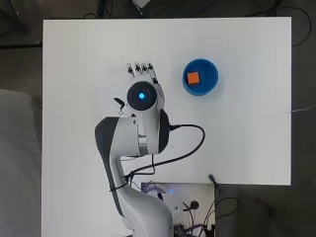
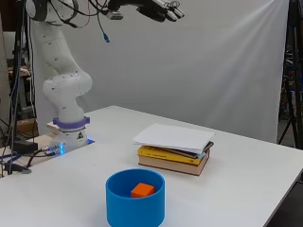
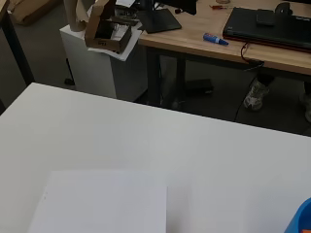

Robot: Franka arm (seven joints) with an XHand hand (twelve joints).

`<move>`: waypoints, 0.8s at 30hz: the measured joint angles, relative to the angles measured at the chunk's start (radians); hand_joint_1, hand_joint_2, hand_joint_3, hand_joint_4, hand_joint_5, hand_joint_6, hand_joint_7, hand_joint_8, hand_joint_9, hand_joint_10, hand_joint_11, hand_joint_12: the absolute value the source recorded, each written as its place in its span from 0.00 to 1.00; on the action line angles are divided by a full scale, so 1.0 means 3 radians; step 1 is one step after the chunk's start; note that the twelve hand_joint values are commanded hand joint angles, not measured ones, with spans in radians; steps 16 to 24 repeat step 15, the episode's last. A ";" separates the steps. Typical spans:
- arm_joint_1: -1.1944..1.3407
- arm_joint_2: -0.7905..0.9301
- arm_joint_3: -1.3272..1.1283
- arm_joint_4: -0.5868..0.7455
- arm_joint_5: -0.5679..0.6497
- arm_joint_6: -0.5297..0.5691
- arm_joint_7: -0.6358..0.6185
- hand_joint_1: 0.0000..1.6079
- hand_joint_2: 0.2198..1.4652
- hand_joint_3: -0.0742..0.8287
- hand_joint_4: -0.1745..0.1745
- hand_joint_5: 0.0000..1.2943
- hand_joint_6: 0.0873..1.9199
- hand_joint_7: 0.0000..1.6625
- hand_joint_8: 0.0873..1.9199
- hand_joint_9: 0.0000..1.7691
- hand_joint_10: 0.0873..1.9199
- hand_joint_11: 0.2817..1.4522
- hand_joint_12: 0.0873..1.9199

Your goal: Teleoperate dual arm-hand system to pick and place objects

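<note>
Overhead view shows the white counter (image 1: 247, 143) with the arm (image 1: 131, 148) reaching up its middle, and the hand (image 1: 142, 70) held out with its fingers straight and side by side, holding nothing. From the side the hand (image 2: 163, 9) hangs high above the counter (well clear of the stack of books (image 2: 174, 151) under it), while the blue bowl (image 1: 200, 77) stands well apart to one side of it, the orange block (image 1: 193, 78) lying inside.
</note>
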 joint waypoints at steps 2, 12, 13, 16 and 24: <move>-0.0033 -0.0167 0.0011 -0.0191 0.0154 0.0042 0.0047 0.11 0.61 0.09 0.50 0.18 0.00 0.19 0.00 0.26 0.00 0.14 0.00; -0.0116 -0.0650 0.0279 -0.0622 0.0316 0.0201 0.0475 0.11 0.64 0.09 0.48 0.20 0.00 0.24 0.00 0.30 0.00 0.14 0.00; -0.0119 -0.0653 0.0288 -0.0612 0.0301 0.0209 0.0492 0.12 0.64 0.09 0.48 0.20 0.00 0.24 0.00 0.30 0.00 0.14 0.00; -0.0125 -0.0668 0.0295 -0.0635 0.0280 0.0222 0.0523 0.12 0.63 0.08 0.47 0.20 0.00 0.25 0.00 0.30 0.00 0.14 0.00; -0.0125 -0.0668 0.0295 -0.0635 0.0280 0.0222 0.0523 0.12 0.63 0.08 0.47 0.20 0.00 0.25 0.00 0.30 0.00 0.14 0.00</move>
